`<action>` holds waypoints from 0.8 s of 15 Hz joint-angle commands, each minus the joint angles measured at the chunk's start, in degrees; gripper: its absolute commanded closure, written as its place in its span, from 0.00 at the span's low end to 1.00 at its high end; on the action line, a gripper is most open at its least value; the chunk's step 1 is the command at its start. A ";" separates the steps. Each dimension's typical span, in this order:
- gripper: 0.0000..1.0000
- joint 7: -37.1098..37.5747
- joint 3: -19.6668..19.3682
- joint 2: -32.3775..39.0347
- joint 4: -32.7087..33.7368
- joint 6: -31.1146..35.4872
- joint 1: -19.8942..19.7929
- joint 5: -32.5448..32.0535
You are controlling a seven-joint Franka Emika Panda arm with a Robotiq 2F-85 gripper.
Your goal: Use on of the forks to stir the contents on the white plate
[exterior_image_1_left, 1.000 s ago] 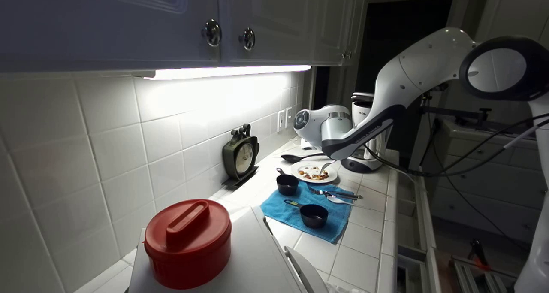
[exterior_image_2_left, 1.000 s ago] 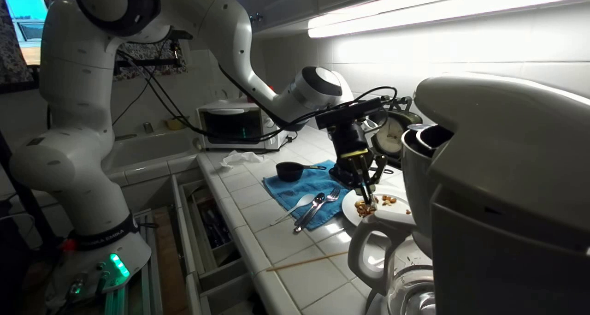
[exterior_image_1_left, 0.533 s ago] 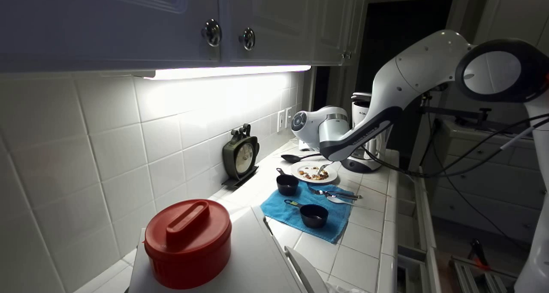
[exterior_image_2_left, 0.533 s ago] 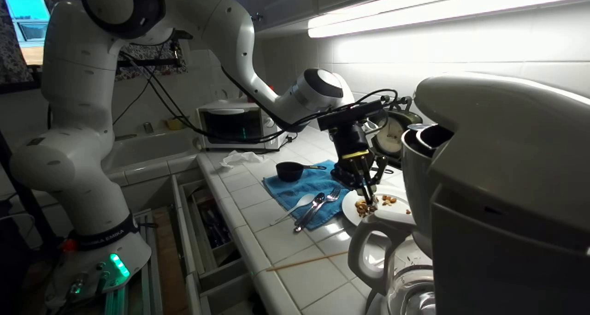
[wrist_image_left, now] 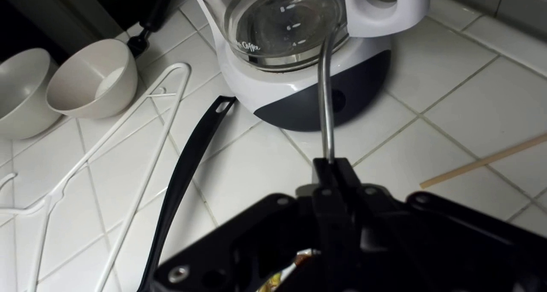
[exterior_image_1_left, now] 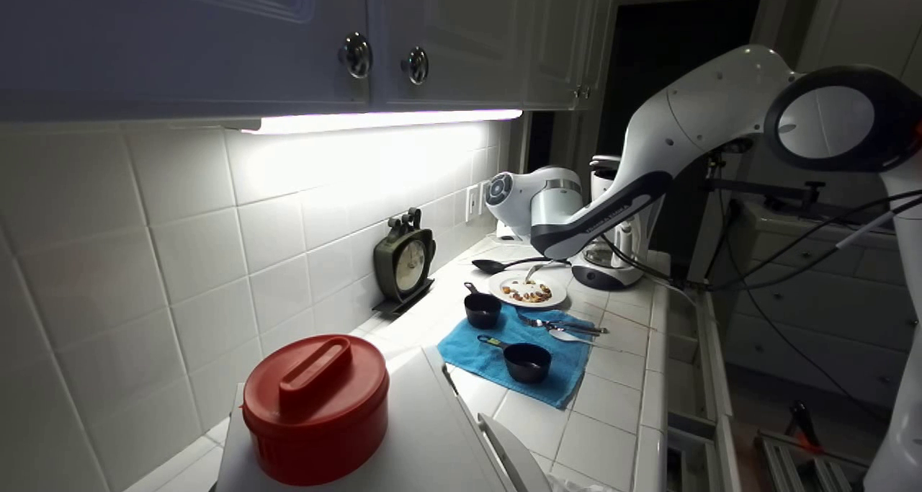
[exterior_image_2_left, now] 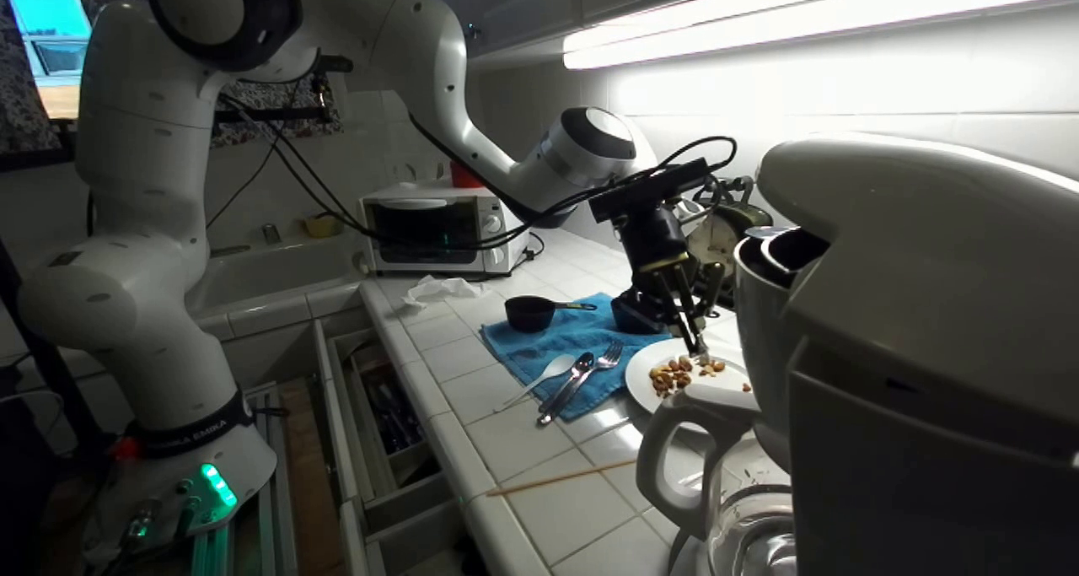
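Gripper [wrist_image_left: 330, 161] held a metal fork [wrist_image_left: 325, 99] between narrow-set jaws. In both exterior views the fork's lower end stood over the white plate [exterior_image_1_left: 495, 286]; contact could not be told. In an exterior view, contents [exterior_image_1_left: 536, 297] lay mostly toward the near rim. Blue towel [exterior_image_1_left: 468, 350] bordered the near side; black spoon [exterior_image_1_left: 488, 266], far side; coffee maker [exterior_image_1_left: 599, 279], far right. Tile [exterior_image_1_left: 612, 373] ran right to the counter edge [exterior_image_1_left: 651, 377].

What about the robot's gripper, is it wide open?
No, in the wrist view the gripper is shut on the fork's handle.
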 commanded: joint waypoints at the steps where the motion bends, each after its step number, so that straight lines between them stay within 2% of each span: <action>1: 0.96 -1.40 0.66 1.18 1.42 0.50 -0.48 2.97; 12: 0.96 -1.63 1.15 3.35 2.10 0.43 -0.27 4.73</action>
